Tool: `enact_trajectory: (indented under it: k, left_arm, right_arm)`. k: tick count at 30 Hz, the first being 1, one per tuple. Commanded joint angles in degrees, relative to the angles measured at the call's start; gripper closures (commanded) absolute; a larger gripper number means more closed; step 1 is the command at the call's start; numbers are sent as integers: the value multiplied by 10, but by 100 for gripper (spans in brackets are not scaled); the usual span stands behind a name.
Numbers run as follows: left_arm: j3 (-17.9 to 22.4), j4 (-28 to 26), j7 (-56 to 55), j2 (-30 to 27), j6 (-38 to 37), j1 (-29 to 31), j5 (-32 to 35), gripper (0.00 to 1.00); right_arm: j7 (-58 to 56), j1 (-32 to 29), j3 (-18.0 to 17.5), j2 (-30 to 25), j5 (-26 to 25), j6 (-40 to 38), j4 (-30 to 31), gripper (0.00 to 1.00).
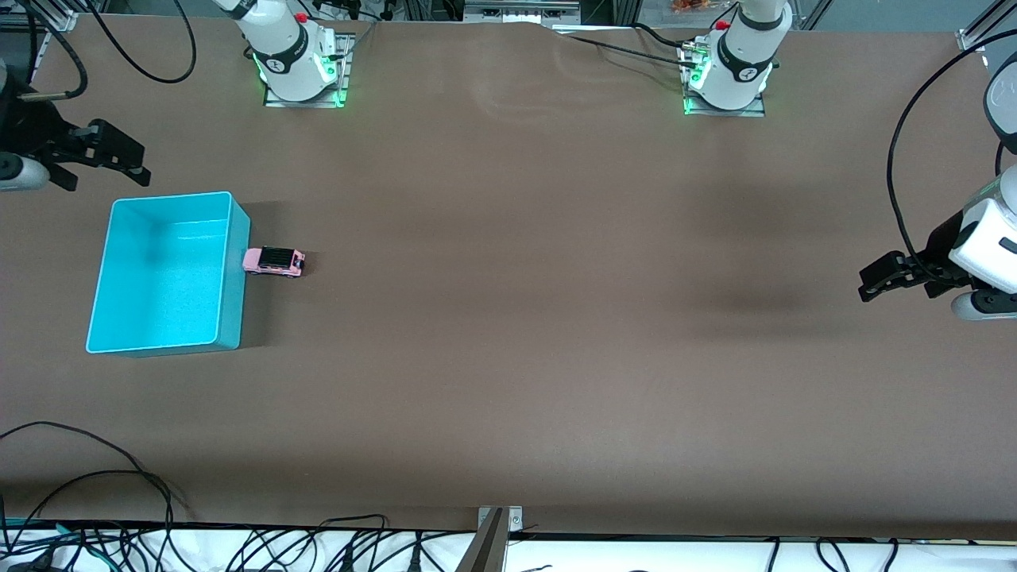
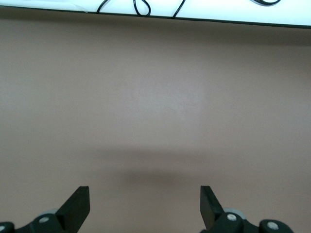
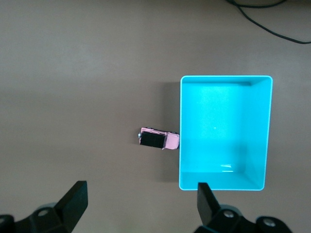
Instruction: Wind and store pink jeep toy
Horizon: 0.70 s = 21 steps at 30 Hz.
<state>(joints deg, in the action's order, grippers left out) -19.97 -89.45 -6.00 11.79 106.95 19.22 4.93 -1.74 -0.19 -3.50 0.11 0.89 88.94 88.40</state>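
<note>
The pink jeep toy [image 1: 274, 260] stands on the brown table, touching the outer wall of the turquoise bin [image 1: 232, 262] on the side toward the left arm's end. The bin is empty. In the right wrist view the jeep [image 3: 159, 139] rests against the bin [image 3: 262, 131]. My right gripper [image 1: 111, 163] is open and empty, up in the air at the right arm's end, over the table beside the bin; its fingers [image 3: 73, 199] show wide apart. My left gripper [image 1: 882, 284] is open and empty, waiting over the left arm's end, its fingers [image 2: 77, 206] over bare table.
Black cables [image 1: 95, 485] lie along the table edge nearest the front camera. The two arm bases [image 1: 302, 75] stand at the edge farthest from it. A metal bracket [image 1: 496, 528] sits at the near edge's middle.
</note>
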Motion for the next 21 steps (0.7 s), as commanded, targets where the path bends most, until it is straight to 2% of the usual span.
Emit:
enact_trajectory:
  k: [1, 21]
  left_arm:
    - [-2, 10, 12, -9, -10, 5, -11, 0]
    - [-1, 14, 6, -16, -17, 4, -4, 0]
  right_arm:
    - [8, 17, 0, 6, 3, 0, -13, 0]
    - [4, 13, 5, 18, -7, -4, -5, 0]
